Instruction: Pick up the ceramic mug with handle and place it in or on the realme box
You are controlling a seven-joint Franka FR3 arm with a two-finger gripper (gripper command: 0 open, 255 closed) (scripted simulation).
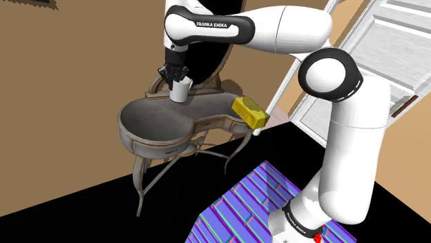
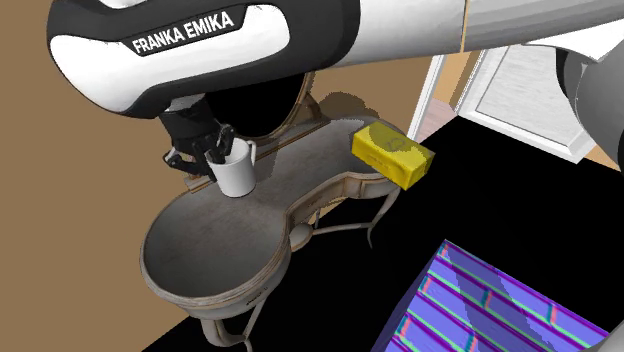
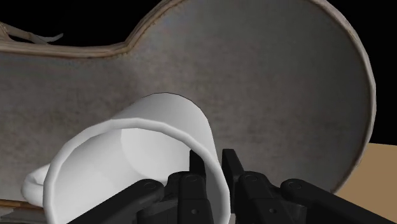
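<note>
A plain white mug (image 1: 180,90) with a handle is at the back of the grey, curvy dressing table (image 1: 148,123). My black gripper (image 1: 175,76) comes down on it from above. One finger is inside the mug (image 3: 149,149) and one outside, so the gripper (image 3: 213,170) is shut on the rim wall. The handle (image 3: 33,183) points away from the fingers. In the second exterior view the mug (image 2: 236,178) sits at or just over the tabletop (image 2: 205,240); I cannot tell if it touches. The yellow box (image 1: 250,112) (image 2: 393,153) lies on the table's far lobe, apart from the mug.
An oval mirror frame (image 1: 222,65) rises behind the table against a tan wall. A white door (image 1: 376,41) stands at the shoulder view's right. My purple-striped stand (image 1: 255,207) is below. The floor around the table is a black area.
</note>
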